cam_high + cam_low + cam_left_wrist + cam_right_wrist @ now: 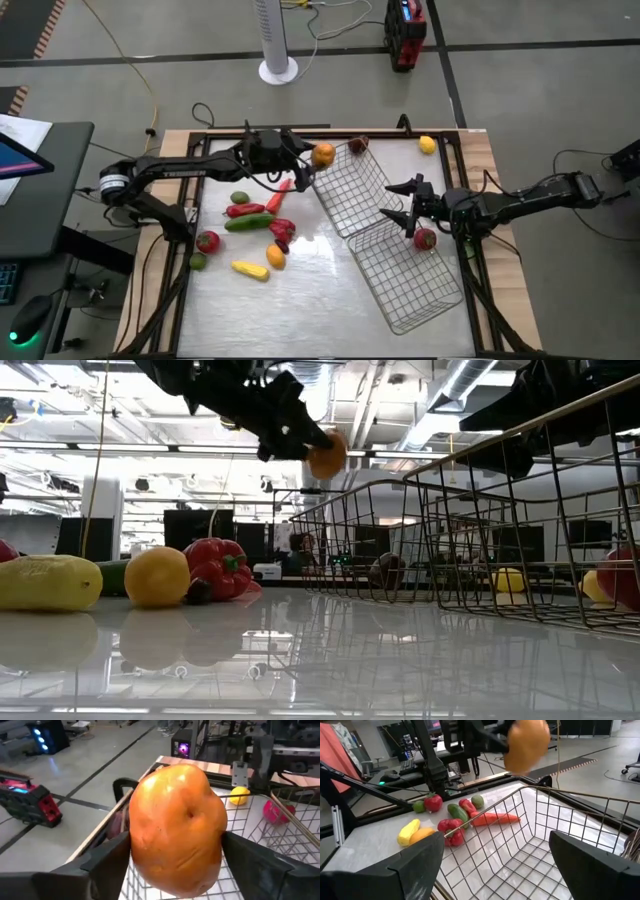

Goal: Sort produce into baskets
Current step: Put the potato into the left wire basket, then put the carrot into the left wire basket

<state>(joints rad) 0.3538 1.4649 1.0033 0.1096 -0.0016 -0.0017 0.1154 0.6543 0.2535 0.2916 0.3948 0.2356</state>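
Left gripper [312,156] releasing a glossy, dimpled orange fruit [323,154] above the far basket's [350,190] rim, right gripper [402,213] fingers spread wide.

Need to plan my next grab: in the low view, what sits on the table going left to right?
Yellow squash → orange fruit → red pepper → wire baskets, with a dark piece, a yellow one and a red one showing through the mesh.

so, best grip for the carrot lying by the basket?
Take the carrot across its middle from above. It lies flat and slanted on the table, long and thin, so close across the narrow width. Come from the left side; the upper basket stands close on its right.
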